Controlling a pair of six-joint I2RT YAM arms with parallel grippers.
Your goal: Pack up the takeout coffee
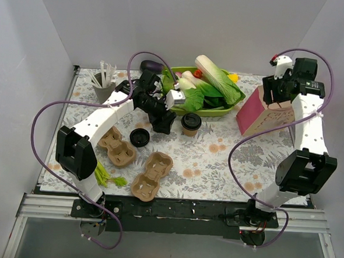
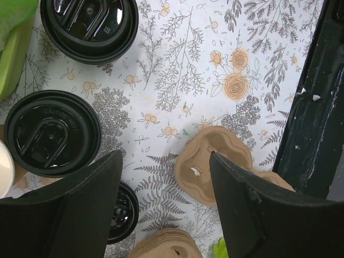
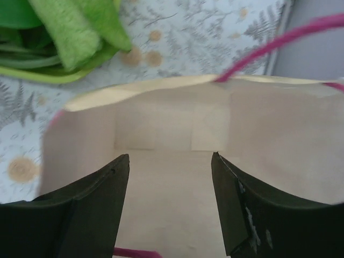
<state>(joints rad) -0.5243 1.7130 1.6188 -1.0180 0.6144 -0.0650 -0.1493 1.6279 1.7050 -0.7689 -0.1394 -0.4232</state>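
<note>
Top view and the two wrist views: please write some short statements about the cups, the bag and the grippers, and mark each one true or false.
1. The right gripper hangs above the open paper bag. True.
2. The left gripper holds a cup. False: its jaws are open with nothing between them.
3. A cup with a black lid stands near the green tray. True.
4. The cardboard cup trays carry cups. False: both are empty.
</note>
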